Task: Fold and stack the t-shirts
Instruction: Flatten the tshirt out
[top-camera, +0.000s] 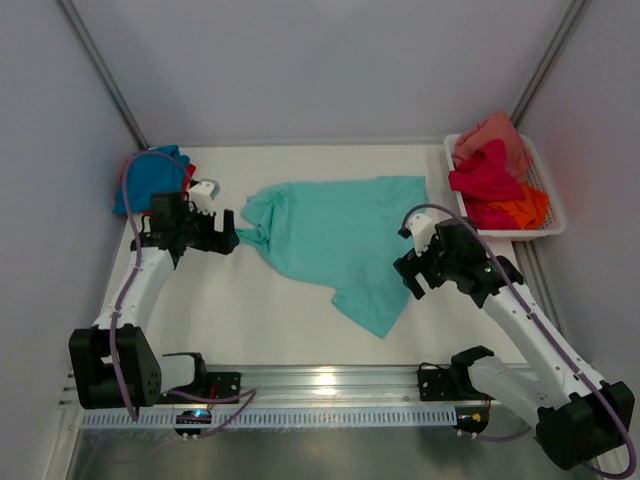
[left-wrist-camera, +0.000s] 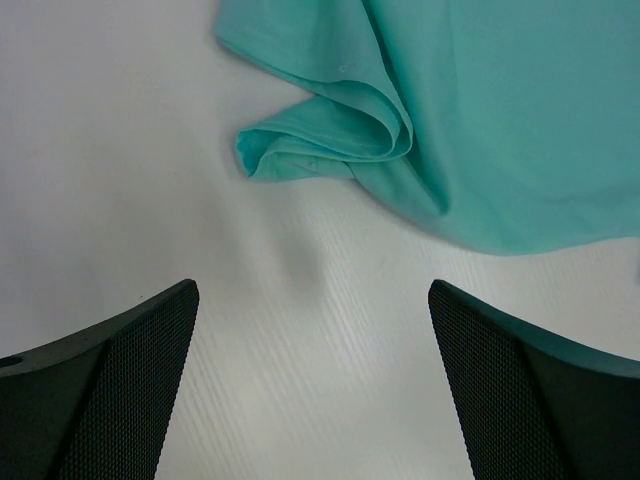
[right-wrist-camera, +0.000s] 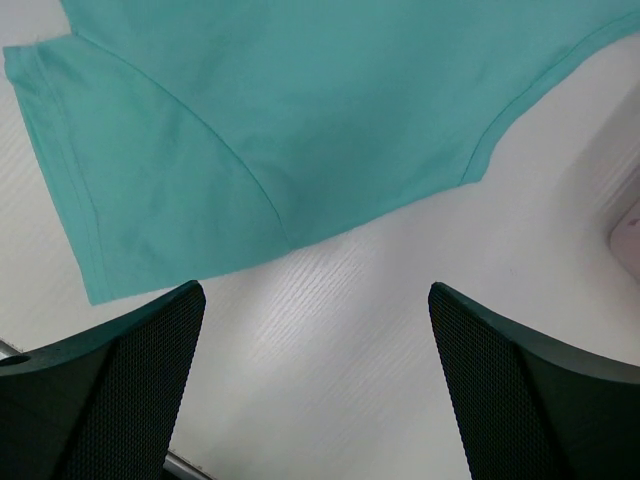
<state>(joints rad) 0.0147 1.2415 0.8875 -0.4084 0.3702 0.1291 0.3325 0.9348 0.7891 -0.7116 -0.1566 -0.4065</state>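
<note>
Two black pincers stand over a white tabletop in the top view. One large mint-teal t-shirt of soft cloth lies spread between them, roughly in the middle of the tabletop. The left pincer sits just beside the shirt's bunched left edge, jaws spread and holding nothing. The right pincer hangs at the shirt's right side near its lower sleeve, likewise released. At the far left corner lies a crumpled blue t-shirt, with a sliver of a red t-shirt showing at its edge. At the far right, a white mesh basket holds a salmon pink t-shirt, a magenta t-shirt and an orange t-shirt, heaped loosely.

In the left wrist view, the dark, mesh-textured fingers frame bare tabletop, wide apart and gripping nothing. Beyond them the mint-teal t-shirt fills the upper right. Its rolled sleeve curls into folds pointing left, clear of the fingertips.

In the right wrist view, the fingers also stand wide apart over bare tabletop, empty. The mint-teal t-shirt covers the upper part of the picture. Its flat sleeve, with a stitched hem, reaches down close to the left-hand finger; whether the two touch is hard to tell.
</note>
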